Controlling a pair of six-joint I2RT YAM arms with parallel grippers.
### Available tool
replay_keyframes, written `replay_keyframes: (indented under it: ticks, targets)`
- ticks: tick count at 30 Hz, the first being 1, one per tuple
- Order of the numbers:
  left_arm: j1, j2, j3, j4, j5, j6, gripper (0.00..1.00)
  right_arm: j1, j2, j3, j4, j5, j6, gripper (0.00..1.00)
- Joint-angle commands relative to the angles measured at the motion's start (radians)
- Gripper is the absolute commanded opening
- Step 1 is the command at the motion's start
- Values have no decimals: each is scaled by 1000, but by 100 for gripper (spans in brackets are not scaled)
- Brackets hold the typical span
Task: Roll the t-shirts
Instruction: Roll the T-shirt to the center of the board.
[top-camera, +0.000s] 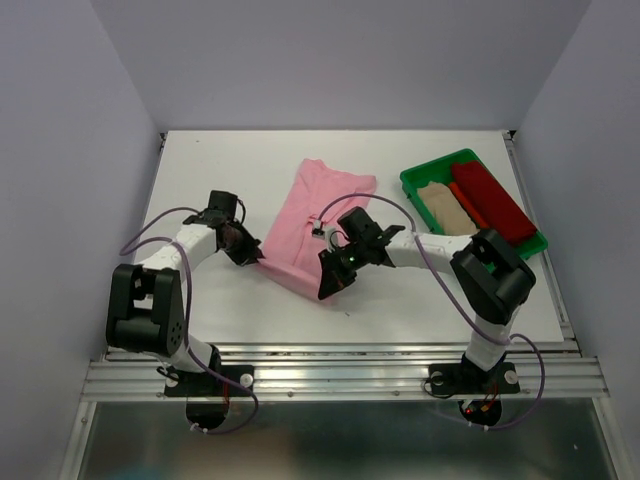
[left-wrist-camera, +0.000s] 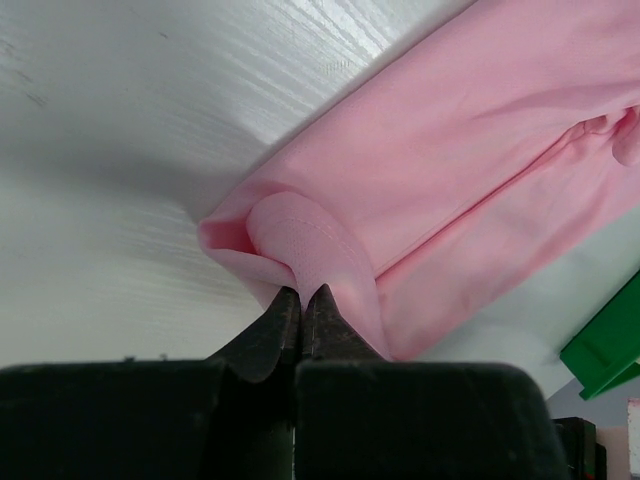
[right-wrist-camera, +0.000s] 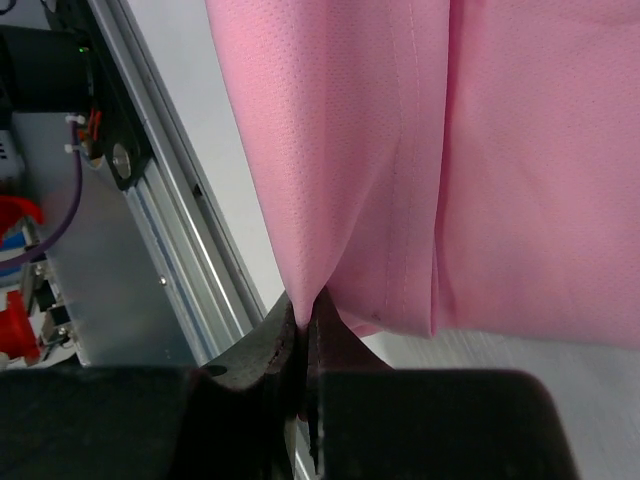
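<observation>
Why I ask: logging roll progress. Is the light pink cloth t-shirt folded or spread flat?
Folded: the light pink t-shirt lies as a rough rectangle, layers overlapping; left gripper and right gripper pinch its near edge.

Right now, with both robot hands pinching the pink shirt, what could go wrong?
Both the left gripper and right gripper pinch only a thin bit of the pink t-shirt's near edge, so the cloth might slip out. The left end is curled while the right end hangs flat, so the roll might turn out crooked. The green tray sits close by the right arm, which might bump it.
</observation>
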Motion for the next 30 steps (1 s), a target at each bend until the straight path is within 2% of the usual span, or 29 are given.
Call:
replay_keyframes:
  ticks: [1,14,18,20,21,22,23,26,28,30]
  targets:
    - [-7,13,57,24,-40,11,0,-23,15,46,-31,-114,42,1]
    - [-17,91,78,50,-74,13,0,-72,113,104,-71,-140,67,2]
    - [-21,112,87,57,-80,37,0,-91,122,107,-77,-113,77,7]
    - [-21,121,90,59,-78,48,0,-91,122,118,-88,-64,80,13]
    - [-21,129,92,62,-75,56,0,-91,124,125,-94,-45,80,22]
    - [-21,132,90,67,-66,59,0,-91,121,133,-94,-12,83,25]
    - [-21,132,86,68,-60,59,4,-91,119,138,-98,1,82,27]
    - [-21,112,69,91,-49,57,35,-91,104,141,-98,65,88,31]
    - [-21,88,63,105,-49,56,41,-91,90,141,-97,102,87,31]
    - [-21,62,67,99,-58,54,50,-91,73,138,-94,150,88,31]
